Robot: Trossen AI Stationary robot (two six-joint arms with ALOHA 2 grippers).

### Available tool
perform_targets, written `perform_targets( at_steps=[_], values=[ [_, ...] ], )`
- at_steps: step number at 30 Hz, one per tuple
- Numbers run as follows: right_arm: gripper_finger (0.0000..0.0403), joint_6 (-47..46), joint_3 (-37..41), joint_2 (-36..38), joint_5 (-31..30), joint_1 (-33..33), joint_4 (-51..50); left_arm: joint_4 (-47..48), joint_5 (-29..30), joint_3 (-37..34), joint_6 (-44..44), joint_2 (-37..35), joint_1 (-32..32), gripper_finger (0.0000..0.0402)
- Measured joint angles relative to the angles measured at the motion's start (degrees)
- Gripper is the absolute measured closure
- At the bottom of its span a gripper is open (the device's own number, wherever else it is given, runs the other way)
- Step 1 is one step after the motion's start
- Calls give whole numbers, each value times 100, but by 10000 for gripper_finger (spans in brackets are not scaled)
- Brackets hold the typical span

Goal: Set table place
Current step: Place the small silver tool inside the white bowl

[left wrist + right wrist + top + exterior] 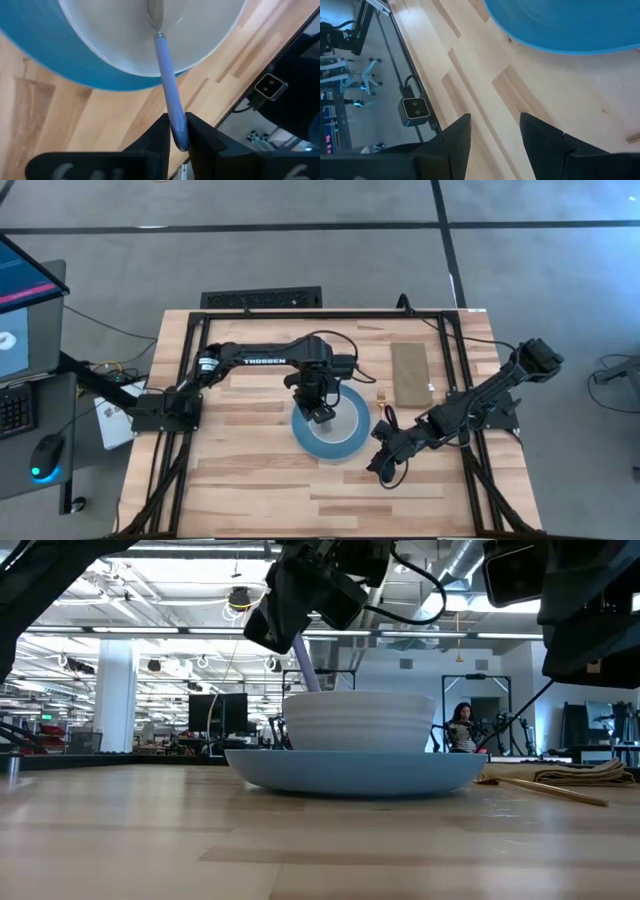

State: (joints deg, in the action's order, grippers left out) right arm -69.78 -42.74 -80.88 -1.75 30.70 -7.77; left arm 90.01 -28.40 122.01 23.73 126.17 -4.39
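Two arms work over the table (pixel 240 480), light wooden planks in a black frame. The left gripper (pixel 175 131) pinches a blue-handled spoon (pixel 167 85) in the white bowl (pixel 358 720) on the blue plate (pixel 355 772). The right gripper (pixel 492 131) hangs open, empty.

Two black jointed arms, the left arm (pixel 262 360) lettered "TROSSEN" in white.

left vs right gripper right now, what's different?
The left gripper is shut on a spoon with a pale blue handle, its metal end inside the white bowl; the right gripper is open and holds nothing. The left gripper hangs over the bowl and blue plate; the right gripper sits beside the plate, over bare table. Both have dark two-finger jaws and point down at the tabletop.
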Motion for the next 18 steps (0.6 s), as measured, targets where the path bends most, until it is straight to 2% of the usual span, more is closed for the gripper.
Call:
perform_targets(
  at_steps=[8,18],
  values=[
    [210,108,0,0,19,0,-4,6,364,-229,138,1,-28,355],
    [210,129,0,0,19,0,-44,1,462,-251,-99,2,-10,355]
  ],
)
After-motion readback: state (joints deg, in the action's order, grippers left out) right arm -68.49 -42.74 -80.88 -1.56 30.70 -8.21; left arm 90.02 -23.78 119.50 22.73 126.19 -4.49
